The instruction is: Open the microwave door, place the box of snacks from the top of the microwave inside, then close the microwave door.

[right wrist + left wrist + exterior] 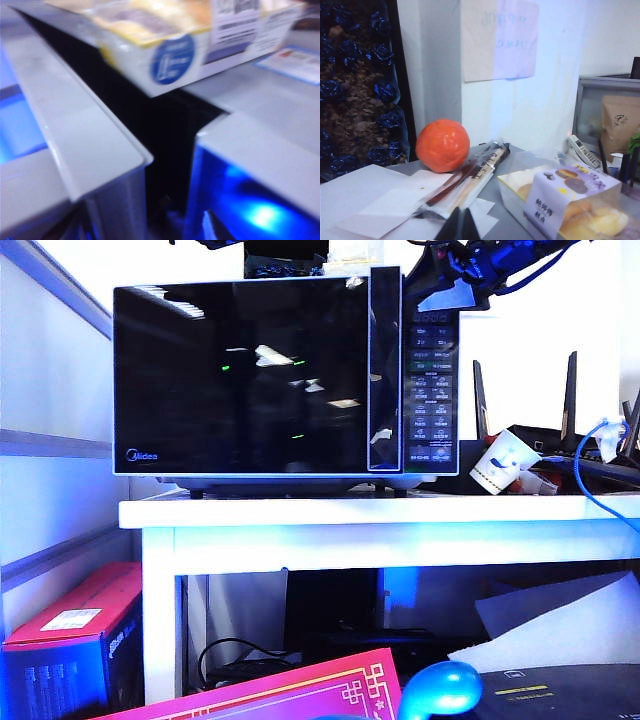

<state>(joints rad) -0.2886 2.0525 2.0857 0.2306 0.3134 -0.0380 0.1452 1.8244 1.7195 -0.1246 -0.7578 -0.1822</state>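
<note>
The black-fronted microwave (432,390) stands on a white table (300,512). Its glossy door (240,370) is slightly ajar at the handle strip (384,370). In the right wrist view a dark gap shows between the door's top edge (85,135) and the body (260,155). The box of snacks (570,200) lies on top of the microwave, overhanging that gap (190,45). My right gripper (455,290) hovers at the microwave's top right corner, its jaws open. My left gripper (462,227) is shut and empty, low over the top, left of the box.
An orange ball (442,145), wrapped chopsticks (470,180), white paper (370,200) and a dark object with blue items (355,85) share the microwave top. A paper cup (500,462), a router (560,430) and a blue cable (585,480) sit to the right. A wall (50,440) stands close on the left.
</note>
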